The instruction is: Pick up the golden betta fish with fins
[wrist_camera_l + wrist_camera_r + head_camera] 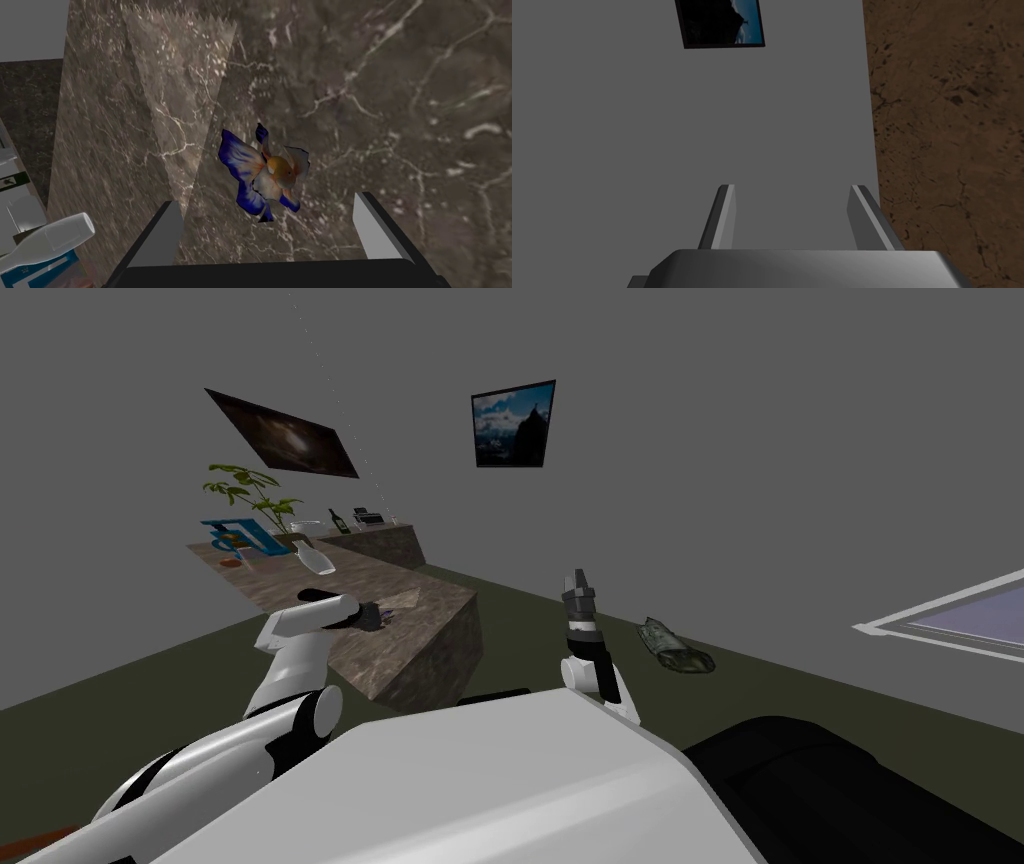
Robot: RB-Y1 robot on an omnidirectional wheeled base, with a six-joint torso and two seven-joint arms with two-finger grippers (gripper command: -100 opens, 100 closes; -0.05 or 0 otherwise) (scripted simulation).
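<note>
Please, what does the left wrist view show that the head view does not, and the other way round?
The left wrist view adds the fish in detail: orange body and blue fins, lying just ahead of the open left gripper, in line with the gap between its fingers. The head view adds the raised right gripper, a plant and a greenish object on the floor. Both share the marble counter and the white bottle on it.

Bare desk (400, 100) lies all round the fish (272, 172), open to my left tool (266, 199) with its fingers spread. A white bottle (50, 240) lies farther along, well apart.
</note>
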